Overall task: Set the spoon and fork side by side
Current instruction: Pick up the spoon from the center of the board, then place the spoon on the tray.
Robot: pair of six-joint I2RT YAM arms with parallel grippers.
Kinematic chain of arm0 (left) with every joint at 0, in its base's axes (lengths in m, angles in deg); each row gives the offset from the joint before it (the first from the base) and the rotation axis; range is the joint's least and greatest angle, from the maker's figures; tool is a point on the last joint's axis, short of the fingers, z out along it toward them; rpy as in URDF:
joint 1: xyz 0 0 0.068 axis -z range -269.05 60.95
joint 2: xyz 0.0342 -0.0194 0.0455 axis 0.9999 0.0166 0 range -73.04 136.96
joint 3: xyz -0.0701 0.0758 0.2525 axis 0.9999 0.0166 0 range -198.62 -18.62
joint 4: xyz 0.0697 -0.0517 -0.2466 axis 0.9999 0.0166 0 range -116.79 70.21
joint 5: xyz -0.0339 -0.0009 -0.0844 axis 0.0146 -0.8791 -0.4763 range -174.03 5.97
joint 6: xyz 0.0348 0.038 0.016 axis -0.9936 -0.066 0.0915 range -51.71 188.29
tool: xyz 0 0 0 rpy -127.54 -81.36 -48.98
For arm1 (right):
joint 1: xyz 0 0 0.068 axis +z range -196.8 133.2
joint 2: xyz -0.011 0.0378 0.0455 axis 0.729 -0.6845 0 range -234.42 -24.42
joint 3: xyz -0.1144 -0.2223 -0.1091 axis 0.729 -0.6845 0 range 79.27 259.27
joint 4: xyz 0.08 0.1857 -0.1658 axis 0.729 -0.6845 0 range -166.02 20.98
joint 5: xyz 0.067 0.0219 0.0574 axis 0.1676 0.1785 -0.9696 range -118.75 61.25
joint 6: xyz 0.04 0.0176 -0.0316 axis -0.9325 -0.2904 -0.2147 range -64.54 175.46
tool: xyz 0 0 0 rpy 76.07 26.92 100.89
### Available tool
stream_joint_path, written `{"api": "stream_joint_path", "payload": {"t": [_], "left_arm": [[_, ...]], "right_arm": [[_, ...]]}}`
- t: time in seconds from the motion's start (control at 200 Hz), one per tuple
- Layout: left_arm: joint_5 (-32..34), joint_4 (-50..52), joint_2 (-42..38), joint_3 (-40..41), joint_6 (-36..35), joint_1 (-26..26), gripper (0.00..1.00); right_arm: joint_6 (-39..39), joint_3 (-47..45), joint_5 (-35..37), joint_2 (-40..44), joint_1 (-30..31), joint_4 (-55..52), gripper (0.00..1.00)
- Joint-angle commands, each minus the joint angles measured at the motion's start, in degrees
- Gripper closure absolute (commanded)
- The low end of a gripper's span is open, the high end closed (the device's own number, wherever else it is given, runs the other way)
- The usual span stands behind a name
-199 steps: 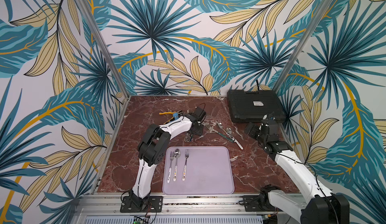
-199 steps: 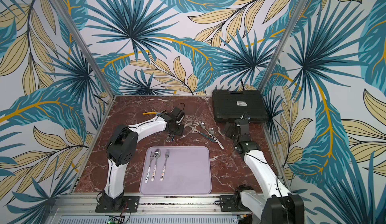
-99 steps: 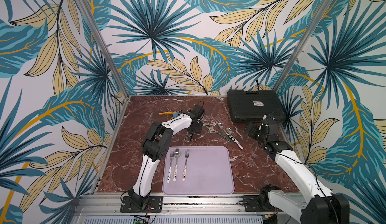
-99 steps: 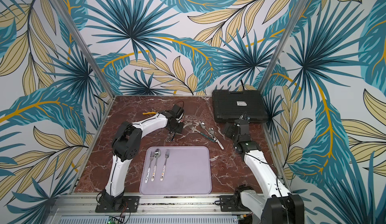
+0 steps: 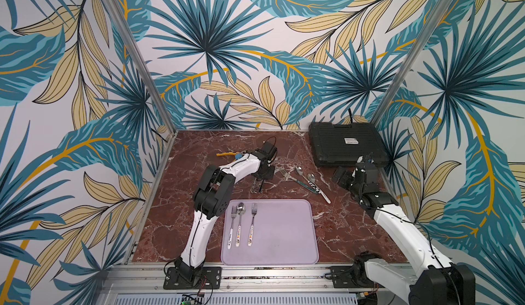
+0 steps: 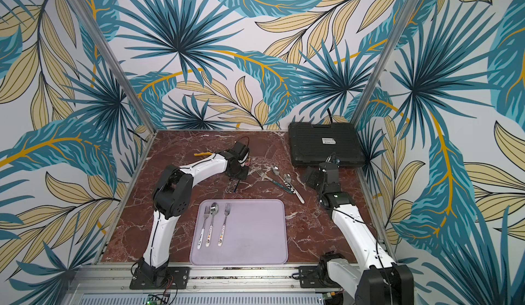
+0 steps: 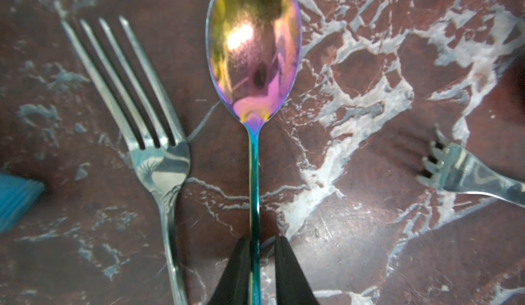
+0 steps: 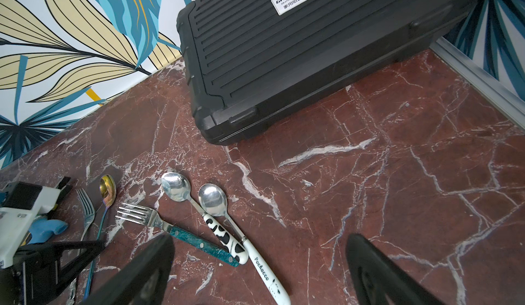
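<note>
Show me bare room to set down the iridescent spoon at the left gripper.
Free: the lilac plastic tray from its rightmost white-handled fork across to its right rim; also marble between that rim and the right arm. Crowded: the tray's left strip, and behind the tray, where the teal-handled fork and two loose spoons overlap.

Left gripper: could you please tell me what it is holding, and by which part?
The iridescent spoon, gripped on its thin handle, away from the bowl.

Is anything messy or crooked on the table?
Yes. Near the black case, a teal-handled fork, a cow-spotted spoon and a white-handled spoon lie crossed in a slanted heap on the marble, while the cutlery on the purple tray sits in straight rows.
</note>
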Motion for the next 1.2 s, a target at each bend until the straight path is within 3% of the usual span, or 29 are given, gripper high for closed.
{"api": "stream_joint_path", "payload": {"t": [0.0,0.31,0.556,0.876,1.197], "left_arm": [[0.13,2.85,-0.09,-1.45,0.38,-0.22,0.87],[-1.22,2.34,-5.07,0.51,2.02,-0.12,1.0],[0.13,4.97,-11.04,2.23,4.25,0.7,1.0],[3.16,4.08,-22.37,14.95,10.38,5.24,1.0],[4.67,3.33,-33.69,30.04,21.86,13.02,1.0]], "right_arm": [[-0.67,-0.43,-0.14,-0.02,-0.11,-0.95,0.01],[-0.66,-0.42,-0.22,0.34,-0.05,-1.03,0.01],[-0.61,-0.35,-0.26,0.63,-0.15,-1.27,0.0],[-0.75,-0.52,-0.28,1.27,-0.1,-1.11,0.01],[-0.9,-0.69,-0.24,1.24,-0.14,-0.85,0.01]]}}
